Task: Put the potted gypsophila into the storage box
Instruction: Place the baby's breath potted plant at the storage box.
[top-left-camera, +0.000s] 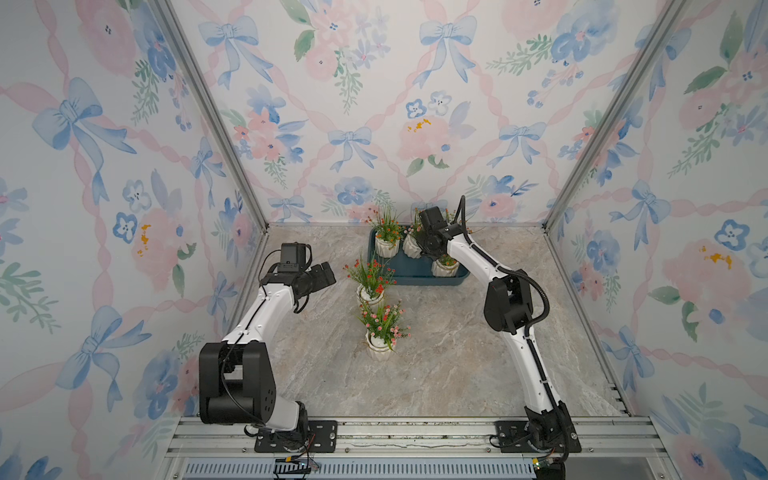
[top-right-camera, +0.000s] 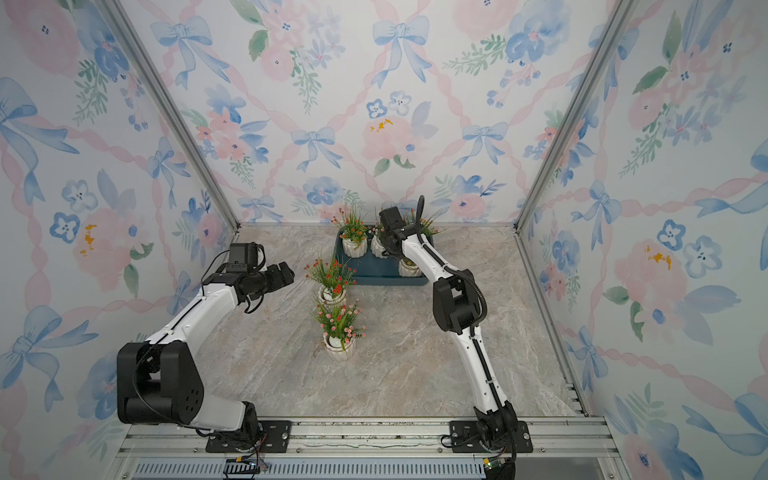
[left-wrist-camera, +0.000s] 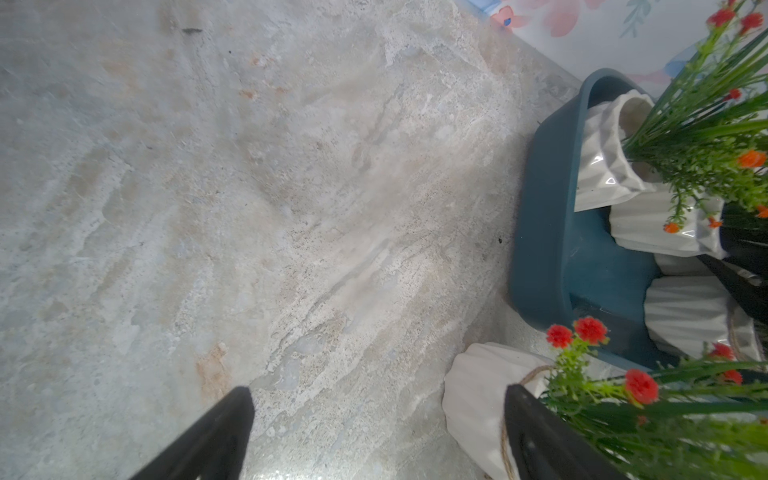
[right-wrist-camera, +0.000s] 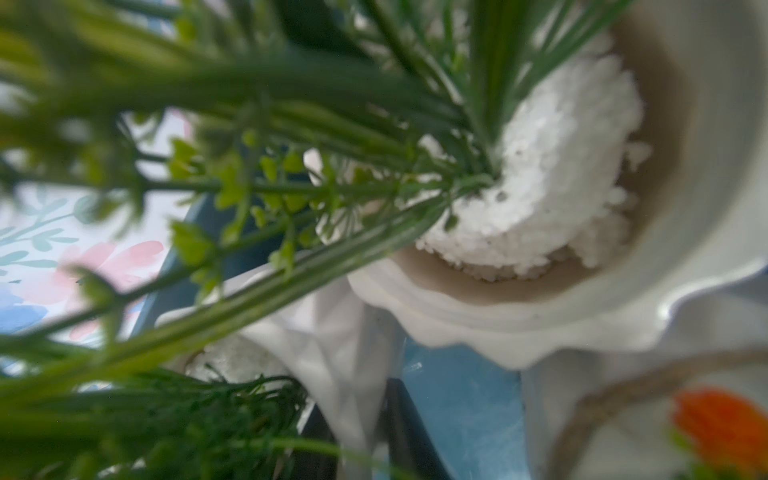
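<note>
1. Top views: reaching the right claw (top-left-camera: 429, 248) down into the box (top-left-camera: 419, 281) at the back of the table (top-left-camera: 457, 353), among pots (top-left-camera: 386, 247) standing inside. Hiding the jaws under the wrist, so cannot tell how far apart they are, or whether gripping anything.
2. Right wrist view: looking straight onto one pot (right-wrist-camera: 498, 328) and its white foam, with the box floor just below. Too close and blurred for settling the grip. Probably setting this pot down, or just letting go.
3. Doing it well: getting the base flat on the box floor before loosening. Spreading the jaws gently. Lifting straight up, avoiding snagging sprigs or nudging the pots close beside.
4. Holding the left claw (left-wrist-camera: 378, 390) spread wide and empty, near the red pot (top-left-camera: 370, 296) just outside the box's near corner. Advisable: not closing in on it before clearing the right arm from the box.
5. Leaving two on the table: the red pot and, nearer the arm bases, the pink pot (top-left-camera: 379, 347). Counting at least three inside the box, possibly a fourth behind the right arm.
</note>
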